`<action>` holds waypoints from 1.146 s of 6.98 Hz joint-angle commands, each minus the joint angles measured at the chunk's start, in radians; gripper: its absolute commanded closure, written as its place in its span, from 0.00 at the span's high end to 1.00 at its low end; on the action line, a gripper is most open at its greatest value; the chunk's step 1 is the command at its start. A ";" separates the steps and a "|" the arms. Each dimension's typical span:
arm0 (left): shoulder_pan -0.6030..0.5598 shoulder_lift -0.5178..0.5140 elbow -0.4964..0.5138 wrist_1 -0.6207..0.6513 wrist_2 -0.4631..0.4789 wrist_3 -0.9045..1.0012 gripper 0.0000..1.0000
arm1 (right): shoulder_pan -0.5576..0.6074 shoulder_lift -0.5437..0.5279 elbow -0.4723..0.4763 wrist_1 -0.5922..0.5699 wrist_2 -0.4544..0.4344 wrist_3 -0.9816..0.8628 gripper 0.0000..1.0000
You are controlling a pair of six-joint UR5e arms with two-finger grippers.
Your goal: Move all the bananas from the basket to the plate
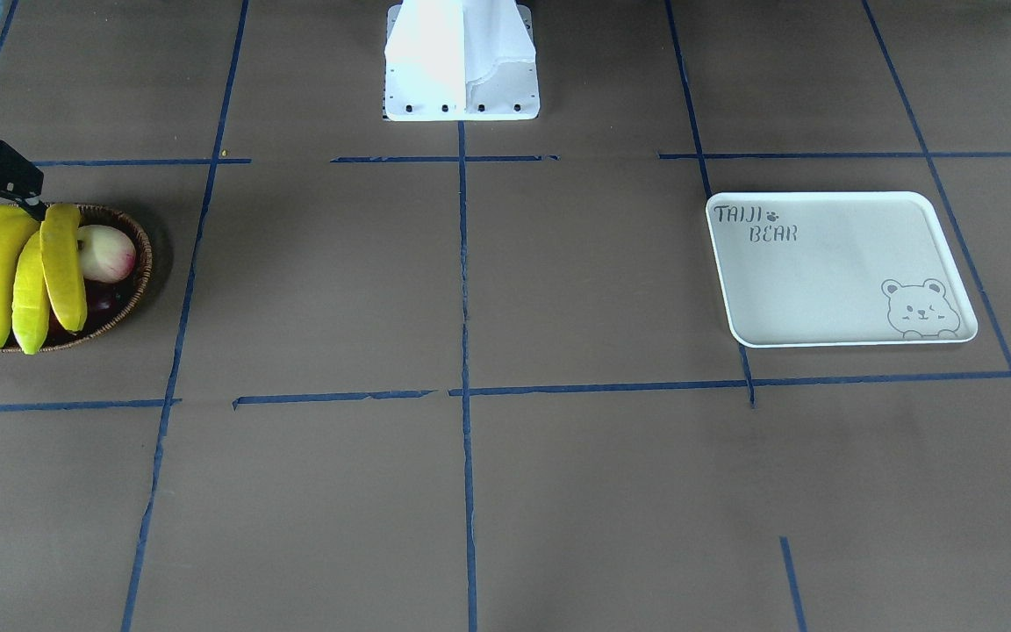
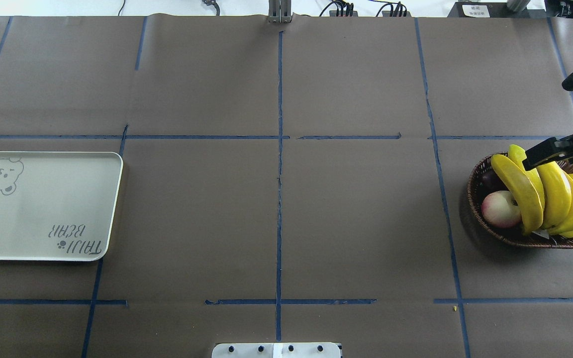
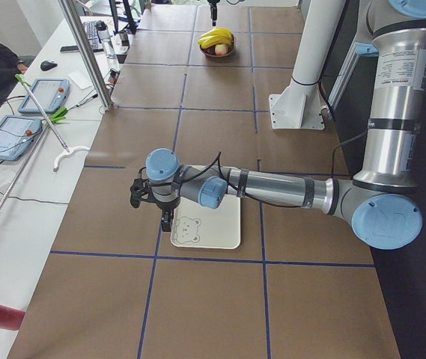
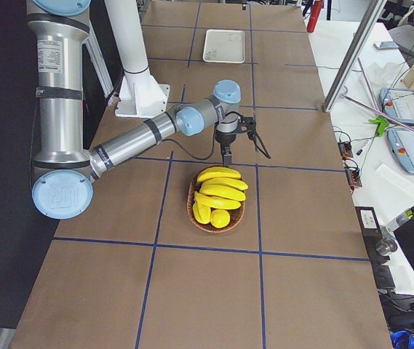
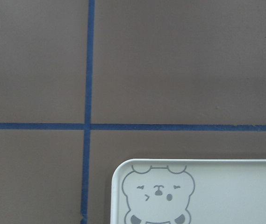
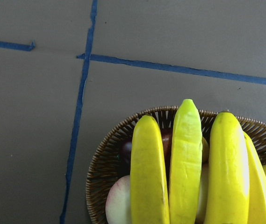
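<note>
**Overhead exterior: open pincer at a full basket, plate bare**

Overhead exterior shows the right gripper (image 2: 545, 124) spread wide and holding nothing. One finger reaches over the far tips of the bananas (image 2: 540, 194), the other stands well off above the bare table. Whether the near finger touches a tip or hangs just above it, I cannot tell.

All four bananas lie in the wicker basket (image 2: 515, 241), packed side by side and propped on edge. A pink-blushed round fruit (image 2: 499, 209) sits beside them and a dark purple one (image 2: 489, 178) lies behind it.

The white bear-printed plate (image 2: 43, 219) lies at the table's opposite end, with nothing on it. The left gripper (image 3: 151, 209) hovers near its bear corner; it is wide open.

Risks, as I judge them:
- Closing on the narrow, smooth tips gives little purchase, so a banana may slide out during the lift.
- The fruit leans together, so pulling one may tip its neighbours over the low rim.
- The light basket may drag or tilt.
- The long carry to the plate leaves room for a drop.
</note>
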 commanded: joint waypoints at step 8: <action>0.148 -0.027 0.012 -0.285 0.001 -0.378 1.00 | -0.156 -0.029 -0.075 0.025 -0.074 0.004 0.77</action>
